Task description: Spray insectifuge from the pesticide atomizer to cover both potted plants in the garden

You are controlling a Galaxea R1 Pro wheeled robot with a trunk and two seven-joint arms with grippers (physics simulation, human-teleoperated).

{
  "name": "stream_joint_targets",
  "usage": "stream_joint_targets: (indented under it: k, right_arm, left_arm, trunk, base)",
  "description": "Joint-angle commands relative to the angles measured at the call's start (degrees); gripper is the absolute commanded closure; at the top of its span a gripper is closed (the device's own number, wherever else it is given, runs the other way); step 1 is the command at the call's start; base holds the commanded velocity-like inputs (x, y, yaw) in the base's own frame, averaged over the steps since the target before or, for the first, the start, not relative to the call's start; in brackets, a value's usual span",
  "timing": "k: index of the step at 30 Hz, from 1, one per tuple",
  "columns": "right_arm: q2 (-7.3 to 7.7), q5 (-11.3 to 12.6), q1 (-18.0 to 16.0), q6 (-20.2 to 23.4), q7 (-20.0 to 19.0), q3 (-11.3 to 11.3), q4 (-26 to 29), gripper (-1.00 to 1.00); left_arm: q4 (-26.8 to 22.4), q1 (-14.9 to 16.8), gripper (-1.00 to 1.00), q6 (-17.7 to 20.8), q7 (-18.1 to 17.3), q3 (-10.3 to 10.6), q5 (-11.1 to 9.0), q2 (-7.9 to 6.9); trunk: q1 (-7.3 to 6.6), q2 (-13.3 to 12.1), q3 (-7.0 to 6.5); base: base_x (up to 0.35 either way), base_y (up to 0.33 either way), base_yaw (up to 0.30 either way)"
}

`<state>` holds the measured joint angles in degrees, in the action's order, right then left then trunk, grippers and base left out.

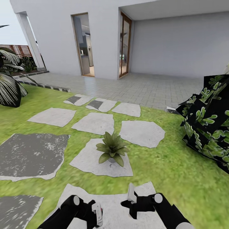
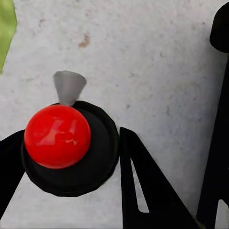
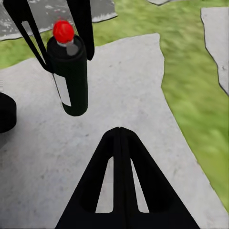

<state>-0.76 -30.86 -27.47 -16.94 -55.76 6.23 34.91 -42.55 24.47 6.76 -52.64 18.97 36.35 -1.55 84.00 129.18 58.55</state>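
One potted plant (image 1: 112, 149), a low rosette of pointed green leaves, stands on a pale stepping stone (image 1: 86, 162) just ahead of me. The other potted plant is out of view. My left gripper (image 1: 95, 215) is shut on the pesticide atomizer (image 1: 98, 213), a slim dark bottle with a white label. The right wrist view shows the atomizer (image 3: 71, 81) upright between the left gripper's fingers (image 3: 82, 28), with a red ball on top. From the left wrist view I look down on that red top (image 2: 57, 136) and a grey nozzle. My right gripper (image 1: 131, 192) is shut and empty, its fingertips (image 3: 119, 131) pressed together.
A dark blocky bush (image 1: 208, 122) stands close on the right. A palm (image 1: 9, 82) is at the left edge. Stepping stones (image 1: 141, 133) cross the lawn (image 1: 178, 171) toward a paved terrace (image 1: 152, 87) and the house doors (image 1: 83, 44).
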Motion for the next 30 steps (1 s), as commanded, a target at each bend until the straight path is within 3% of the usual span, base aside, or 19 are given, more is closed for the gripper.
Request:
stream_joint_targets:
  k: [1, 9, 16, 24, 30]
  right_arm:
    - [-0.22, -0.5, -0.06, -0.29, -0.05, -0.07, 0.07, 1.0]
    - [-1.89, -0.51, -0.2, -0.28, -0.07, -0.07, 0.07, 1.0]
    - [-2.05, -0.44, -0.37, -0.28, -0.09, -0.07, 1.31, 1.0]
    - [-2.12, -0.43, -0.39, -0.28, -0.05, -0.07, 1.48, 1.0]
    - [-2.13, -0.43, -0.39, -0.28, -0.05, -0.07, 1.48, 1.0]
  left_arm:
    - [-0.11, 0.0, 1.0, 0.61, 0.42, 0.18, 0.06, 0.07]
    - [-0.07, -0.03, 1.0, 0.74, 3.25, 0.28, 0.32, 1.22]
    - [-0.12, -0.2, 1.0, 1.66, 4.84, 0.34, 0.25, 1.98]
    - [-0.16, -0.09, 1.0, 1.68, 5.02, 0.37, 0.38, 4.79]
    - [-0.21, 0.08, 1.0, 1.76, 5.09, 0.37, 0.29, 5.13]
  trunk:
    - [-0.01, 0.02, 0.05]
    - [-0.01, 0.02, 0.05]
    - [-0.01, 0.02, 0.05]
    - [-0.01, 0.02, 0.05]
    - [-0.01, 0.02, 0.05]
  base:
    - [0.0, 0.0, 0.0]
    - [0.0, 0.0, 0.0]
    - [0.0, 0.0, 0.0]
    - [0.0, 0.0, 0.0]
    - [0.0, 0.0, 0.0]
